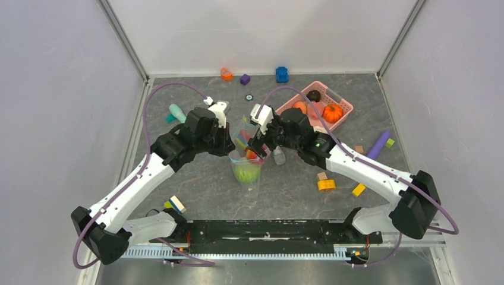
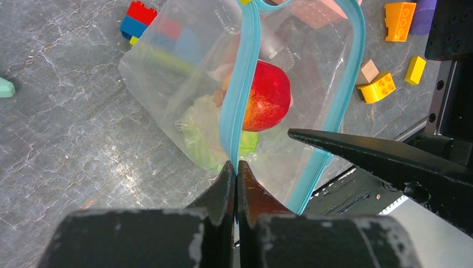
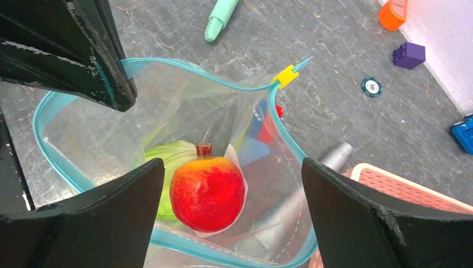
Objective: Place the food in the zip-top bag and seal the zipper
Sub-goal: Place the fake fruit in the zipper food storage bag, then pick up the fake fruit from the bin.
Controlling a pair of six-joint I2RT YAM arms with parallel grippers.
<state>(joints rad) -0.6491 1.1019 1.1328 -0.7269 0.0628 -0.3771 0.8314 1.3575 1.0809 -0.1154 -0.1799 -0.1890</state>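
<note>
Left gripper (image 2: 237,170) is clamped tight on the zipper (image 2: 241,84). Its fingers are pressed together on the teal strip at one side of the mouth, holding the bag (image 1: 246,169) upright in the middle of the table, between the two arms. That looks like the point of the grip: with one side held up, the mouth gapes toward the ceiling, ready for things to be dropped in.

Right gripper (image 3: 231,167) hangs directly over that mouth, jaws spread wide, nothing in them. Below it a red fruit (image 3: 207,192) sits low in the bag, resting against a green piece (image 3: 162,159).

More food waits in the basket (image 1: 346,102) off to the right — the pumpkin (image 1: 333,111) among it — so I'd call the loading only partly done. The yellow slider (image 3: 286,75) sits at the far end of the zipper, and the seal is not yet begun.
</note>
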